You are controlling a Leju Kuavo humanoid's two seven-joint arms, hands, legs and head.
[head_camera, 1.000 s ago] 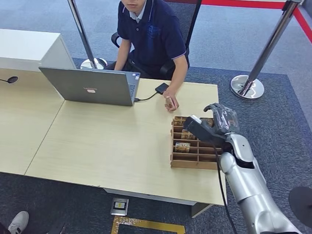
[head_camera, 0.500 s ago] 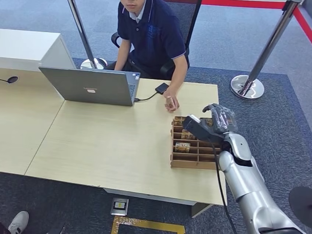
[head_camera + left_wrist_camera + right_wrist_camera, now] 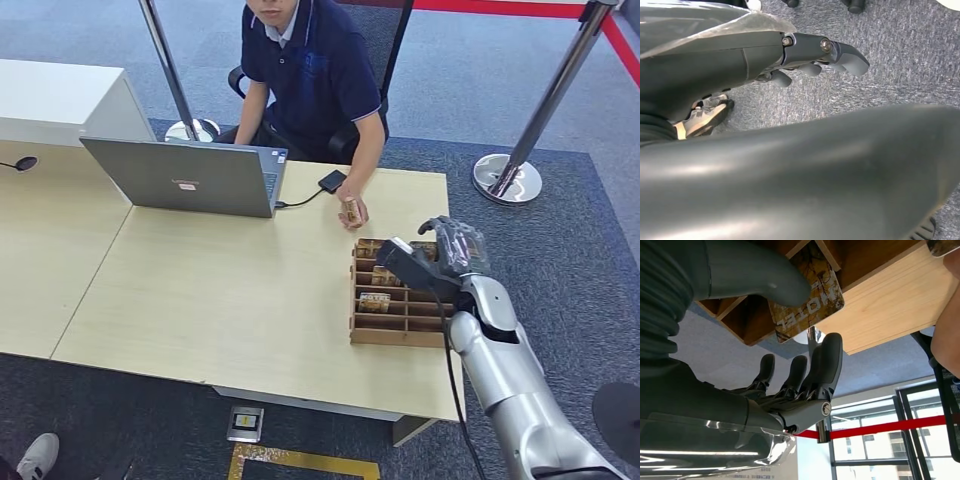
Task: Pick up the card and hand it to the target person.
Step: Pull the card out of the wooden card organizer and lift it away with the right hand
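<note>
At lower right, the right hand (image 3: 451,243) is open, its thumb against a card (image 3: 811,295) in the wooden tray (image 3: 361,332); lift the hand clear before reaching toward the person's hand (image 3: 350,211). Left hand (image 3: 817,52) is released.

A slotted tray (image 3: 362,333) sits at the desk's (image 3: 226,300) front right corner. A laptop (image 3: 189,180) stands along the rear edge, the person (image 3: 313,70) behind it.

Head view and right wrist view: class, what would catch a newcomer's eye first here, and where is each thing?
The silver right hand reaches over the wooden tray at the desk's right end. Up close, its thumb lies against a card printed HOTEL. Across the desk sits a person beside an open laptop.
</note>
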